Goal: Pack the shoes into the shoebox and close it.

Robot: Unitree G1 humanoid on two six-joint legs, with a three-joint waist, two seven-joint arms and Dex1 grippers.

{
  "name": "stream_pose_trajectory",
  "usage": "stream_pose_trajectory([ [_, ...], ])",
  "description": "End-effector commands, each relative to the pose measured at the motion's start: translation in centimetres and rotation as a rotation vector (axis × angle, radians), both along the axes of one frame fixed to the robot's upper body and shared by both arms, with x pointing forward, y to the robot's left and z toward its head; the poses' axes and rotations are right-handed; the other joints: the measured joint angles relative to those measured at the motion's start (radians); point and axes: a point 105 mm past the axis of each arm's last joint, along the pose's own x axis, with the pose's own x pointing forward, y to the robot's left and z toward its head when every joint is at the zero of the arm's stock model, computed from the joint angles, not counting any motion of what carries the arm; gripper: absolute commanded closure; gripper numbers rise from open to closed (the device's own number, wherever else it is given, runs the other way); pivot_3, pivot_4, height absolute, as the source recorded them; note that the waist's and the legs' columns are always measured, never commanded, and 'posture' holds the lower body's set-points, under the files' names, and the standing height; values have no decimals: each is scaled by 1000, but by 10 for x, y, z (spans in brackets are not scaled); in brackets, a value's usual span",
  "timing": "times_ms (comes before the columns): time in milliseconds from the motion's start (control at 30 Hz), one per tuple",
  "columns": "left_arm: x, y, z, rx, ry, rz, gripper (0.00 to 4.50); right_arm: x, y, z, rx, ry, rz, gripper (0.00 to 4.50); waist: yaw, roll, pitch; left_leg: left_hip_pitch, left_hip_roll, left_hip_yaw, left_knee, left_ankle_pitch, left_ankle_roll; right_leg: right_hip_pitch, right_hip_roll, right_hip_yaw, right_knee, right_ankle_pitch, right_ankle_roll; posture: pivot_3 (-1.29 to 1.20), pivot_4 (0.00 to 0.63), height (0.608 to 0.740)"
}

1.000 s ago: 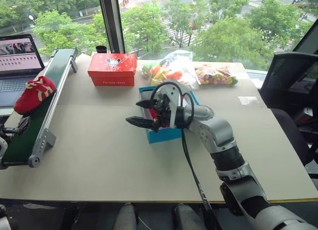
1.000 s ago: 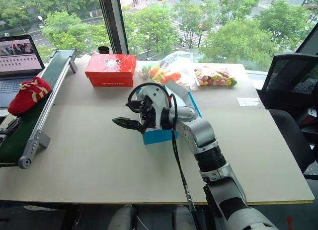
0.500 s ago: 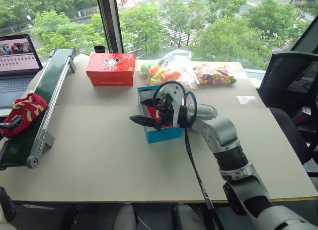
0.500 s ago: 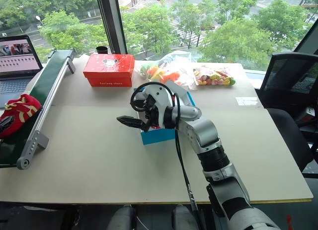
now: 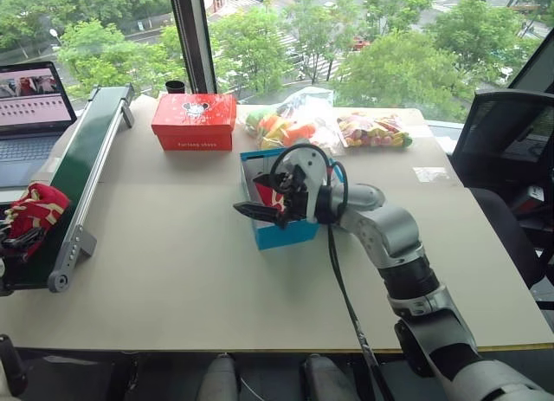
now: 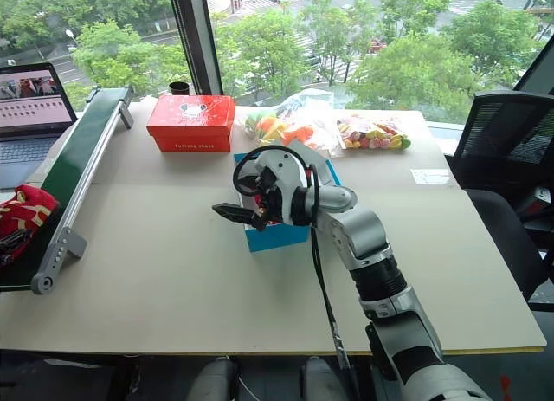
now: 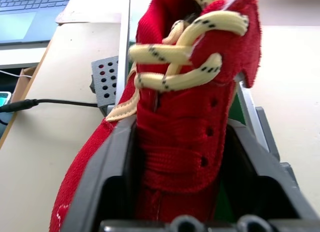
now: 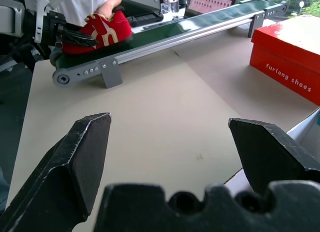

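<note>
A beige table (image 5: pixel 173 280) stands before a daylit window (image 5: pixel 363 37) onto trees; black office chair (image 5: pixel 506 150) alongside

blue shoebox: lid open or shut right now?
Open. The shoebox shows its white inside and a red shoe in it, with the right gripper over it.

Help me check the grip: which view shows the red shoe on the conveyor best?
The left wrist view: the red shoe sits close up between the left gripper fingers. Both eye views show it small at the picture's edge; the right wrist view shows it far off.
</note>
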Motion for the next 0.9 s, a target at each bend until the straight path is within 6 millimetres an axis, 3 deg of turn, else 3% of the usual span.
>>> stream_pose_trajectory([
  [33,19,-14,18,-14,-71,-41,3588,-5,3,16,23,-60,13,0,10,0,0,0,0,0,0,0,0,0,0,0,0,0,0,0,150,739],
  [100,29,-20,32,-5,-115,-51,4000,-4,2,17,22,-61,9,0,23,0,0,0,0,0,1,0,0,0,0,0,1,0,0,0,150,739],
  [200,46,-40,62,11,-216,-105,4000,-2,1,19,29,-61,-1,0,36,-1,0,-1,0,-1,2,1,-1,0,0,-1,1,0,0,0,150,739],
  [300,62,-92,105,-49,-381,-257,4000,5,-6,36,149,-7,-35,0,39,-5,-1,-5,1,-1,5,1,-1,-1,0,-2,1,0,0,0,150,739],
  [433,65,-159,126,-126,-465,-412,4000,10,-13,56,317,112,-53,0,31,-6,-1,-9,1,-2,6,1,-2,-5,0,-2,3,0,0,0,150,739],
  [533,63,-207,131,-188,-490,-519,4000,13,-17,66,405,181,-66,0,19,-6,-1,-10,1,-2,5,1,-2,-7,0,-2,5,0,0,0,150,739],
  [633,62,-268,117,-308,-469,-654,4000,35,-34,77,519,257,-194,0,11,-6,-1,-10,0,-2,5,1,-1,-7,0,-1,5,0,0,0,150,739],
  [733,60,-292,114,-362,-455,-691,4000,48,-44,76,562,316,-273,0,6,-6,-1,-9,0,-2,5,1,-1,-8,0,0,5,0,0,0,150,739],
  [900,56,-330,124,-423,-478,-760,4000,52,-49,68,549,348,-322,0,-9,-6,-1,-10,0,-3,5,1,-1,-8,0,1,5,0,0,0,150,739],
])
